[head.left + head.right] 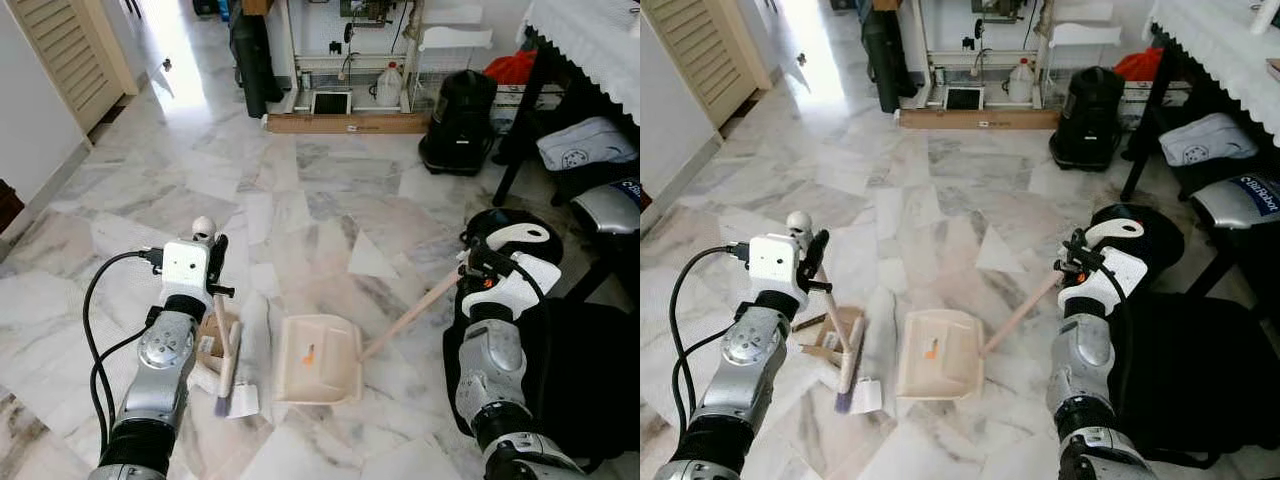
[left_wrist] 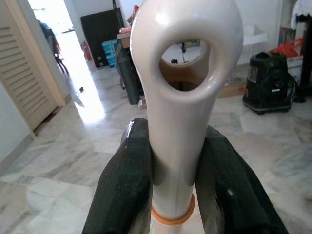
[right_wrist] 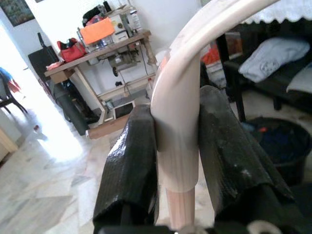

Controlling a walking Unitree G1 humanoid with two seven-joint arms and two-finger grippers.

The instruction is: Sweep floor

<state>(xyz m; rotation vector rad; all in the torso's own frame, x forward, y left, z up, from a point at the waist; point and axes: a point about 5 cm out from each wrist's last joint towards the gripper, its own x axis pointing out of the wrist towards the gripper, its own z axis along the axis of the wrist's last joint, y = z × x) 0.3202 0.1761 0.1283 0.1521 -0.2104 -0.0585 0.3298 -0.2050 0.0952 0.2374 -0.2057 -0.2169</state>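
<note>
My left gripper (image 1: 216, 262) is shut on the cream handle (image 2: 187, 97) of a small brush, which has a loop at its top end. Its black fingers (image 2: 124, 190) press both sides of the handle. The brush head (image 1: 221, 402) rests on the marble floor among scraps of brown cardboard (image 1: 208, 335) and white paper (image 1: 244, 400). Just right of them a cream dustpan (image 1: 318, 358) lies flat on the floor with an orange speck inside. Its long wooden handle (image 1: 410, 315) slants up to my right gripper (image 1: 480, 262), which is shut on the handle's cream curved end (image 3: 178, 126).
A black bag (image 1: 585, 375) lies close on the right beside a black basket (image 1: 510, 235). A table with a white cloth (image 1: 590, 40) and chairs stand at the far right. A black vacuum (image 1: 460, 120) and a long cardboard box (image 1: 345, 123) are ahead. A louvered door (image 1: 70, 50) is on the left.
</note>
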